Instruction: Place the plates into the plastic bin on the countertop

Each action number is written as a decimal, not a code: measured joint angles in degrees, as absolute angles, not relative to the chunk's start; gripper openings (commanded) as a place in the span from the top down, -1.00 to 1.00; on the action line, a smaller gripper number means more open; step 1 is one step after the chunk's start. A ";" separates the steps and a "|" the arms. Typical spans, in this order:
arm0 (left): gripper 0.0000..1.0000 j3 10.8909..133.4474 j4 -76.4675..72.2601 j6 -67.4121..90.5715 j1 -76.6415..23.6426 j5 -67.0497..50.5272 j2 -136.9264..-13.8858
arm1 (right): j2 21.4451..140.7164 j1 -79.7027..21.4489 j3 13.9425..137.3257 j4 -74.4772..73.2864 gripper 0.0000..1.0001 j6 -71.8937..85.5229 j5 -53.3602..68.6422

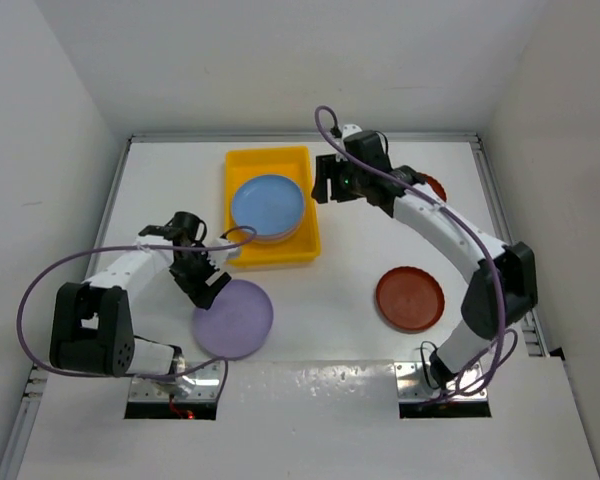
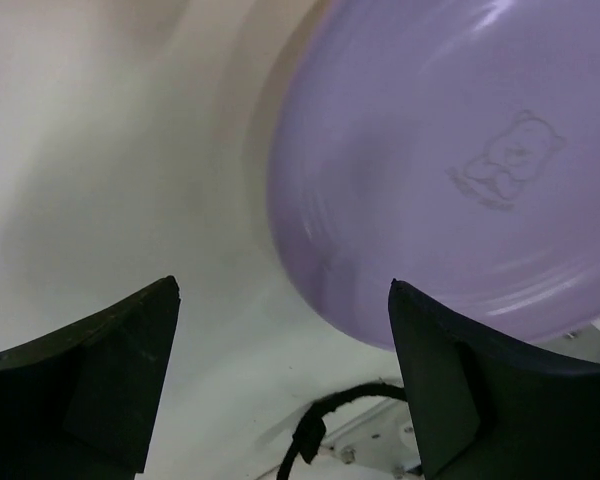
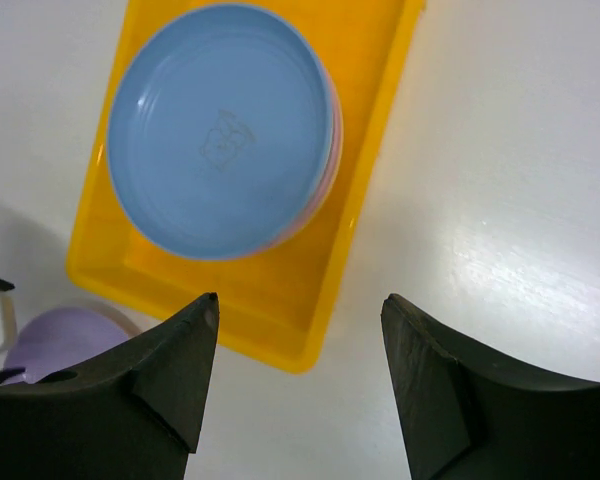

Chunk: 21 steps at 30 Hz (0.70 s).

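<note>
The yellow plastic bin holds a stack of plates with the blue plate on top. A pink plate edge shows under the blue plate. A lilac plate lies on the white countertop near my left gripper, which is open and empty at the plate's far-left rim. In the left wrist view the lilac plate lies just ahead of the open gripper. My right gripper is open and empty, above the bin's right rim.
A dark red-brown plate lies on the right of the countertop. Another shows partly behind the right arm. White walls enclose the surface. A purple cable loops over the left arm.
</note>
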State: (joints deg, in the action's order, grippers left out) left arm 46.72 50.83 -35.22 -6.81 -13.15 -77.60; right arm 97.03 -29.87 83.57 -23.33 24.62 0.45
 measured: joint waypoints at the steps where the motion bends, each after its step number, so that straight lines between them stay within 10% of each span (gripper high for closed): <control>1: -0.69 45.43 48.86 -34.52 -6.76 -12.03 -77.58 | 94.85 -29.89 81.45 -23.77 -0.32 24.71 0.01; 12: 0.96 40.66 38.70 -32.40 -7.77 -10.46 -82.13 | 80.97 -30.00 66.67 -24.56 -0.32 27.55 -4.23; 21: 1.00 39.81 41.36 -35.66 -7.68 -13.32 -75.07 | 76.29 -26.04 59.51 -26.52 -0.34 28.73 -4.51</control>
